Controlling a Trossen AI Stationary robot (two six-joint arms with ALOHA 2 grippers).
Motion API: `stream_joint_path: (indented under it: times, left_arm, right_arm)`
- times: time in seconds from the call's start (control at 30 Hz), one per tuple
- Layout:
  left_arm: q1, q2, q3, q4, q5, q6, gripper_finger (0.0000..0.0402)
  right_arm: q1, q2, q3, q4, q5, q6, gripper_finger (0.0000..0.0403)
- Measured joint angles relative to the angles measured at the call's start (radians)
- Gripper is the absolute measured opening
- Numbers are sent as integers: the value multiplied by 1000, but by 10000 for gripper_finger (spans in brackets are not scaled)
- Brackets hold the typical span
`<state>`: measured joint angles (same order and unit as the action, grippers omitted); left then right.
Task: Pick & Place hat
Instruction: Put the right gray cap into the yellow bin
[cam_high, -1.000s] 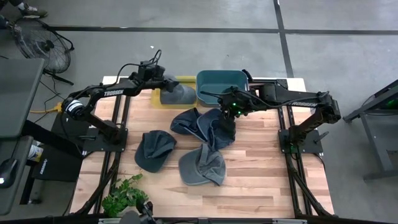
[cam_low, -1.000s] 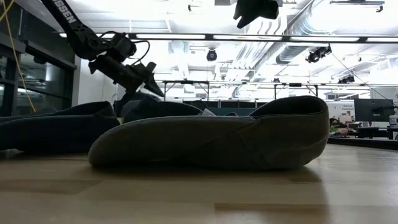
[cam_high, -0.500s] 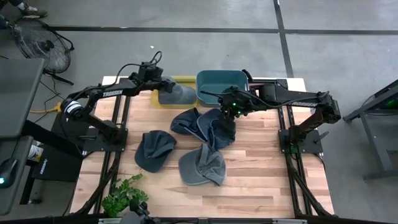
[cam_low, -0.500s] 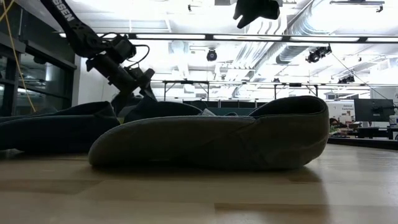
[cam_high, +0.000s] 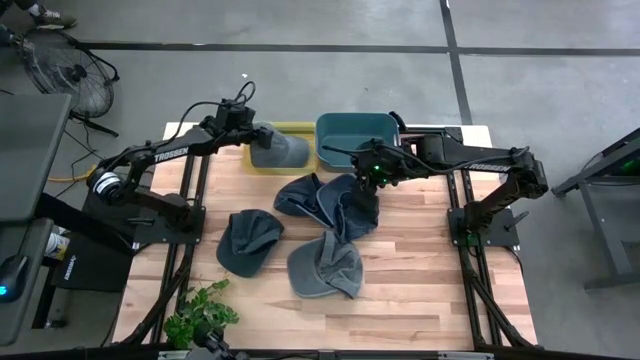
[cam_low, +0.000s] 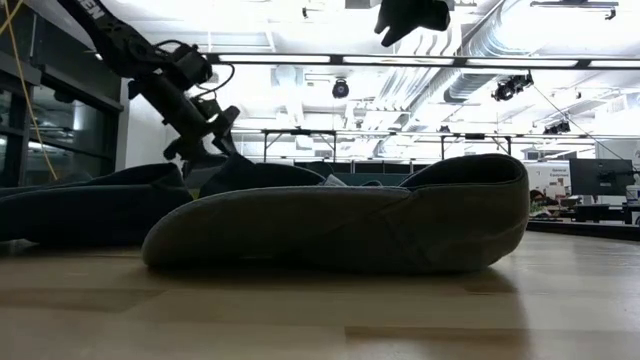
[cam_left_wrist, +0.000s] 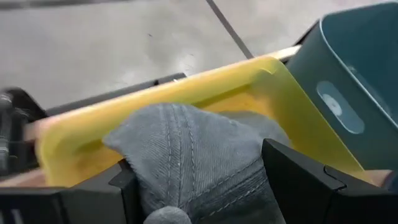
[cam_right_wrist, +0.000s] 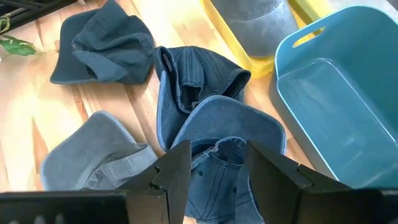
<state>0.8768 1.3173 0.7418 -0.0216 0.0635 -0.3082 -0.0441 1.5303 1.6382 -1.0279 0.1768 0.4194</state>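
Note:
A grey hat (cam_high: 282, 150) lies crown up in the yellow tray (cam_high: 300, 128) at the table's far edge. My left gripper (cam_high: 250, 128) hovers open at the hat's left side. In the left wrist view its fingers (cam_left_wrist: 298, 180) stand on either side of the hat's crown (cam_left_wrist: 186, 143); I cannot tell whether they touch it. My right gripper (cam_high: 372, 180) stands open, high above two blue hats (cam_high: 330, 200) in the middle of the table, with nothing between its fingers (cam_right_wrist: 174, 174).
A teal bin (cam_high: 355, 130) stands right of the yellow tray. A dark hat (cam_high: 248, 240) and a grey-blue hat (cam_high: 325, 265) lie nearer the front edge. A small plant (cam_high: 200, 315) sits at the front left corner.
My left gripper has drawn back from over the grey hat toward the table's left edge, tipping as it went, its fingers still apart. The grey hat has stayed in the yellow tray.

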Motion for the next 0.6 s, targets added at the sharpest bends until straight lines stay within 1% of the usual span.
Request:
stream_joint_path:
  times: [0.07,0.17,0.33,0.4,0.47,0.6]
  left_arm:
    - [0,-23,0,4,-19,25,260]
    - [0,-55,0,17,-19,49,260]
    - [0,-105,0,10,30,50,260]
    - [0,-116,0,-24,26,46,260]
    - [0,-119,0,-65,-5,42,260]
    - [0,-118,0,-132,-101,43,260]
  right_arm:
    - [0,0,0,0,3,0,149]
    - [0,0,0,0,16,4,149]
    - [0,0,0,0,20,18,149]
    - [0,0,0,-2,24,27,149]
    - [0,0,0,-5,28,27,149]
    - [0,0,0,-5,30,27,149]
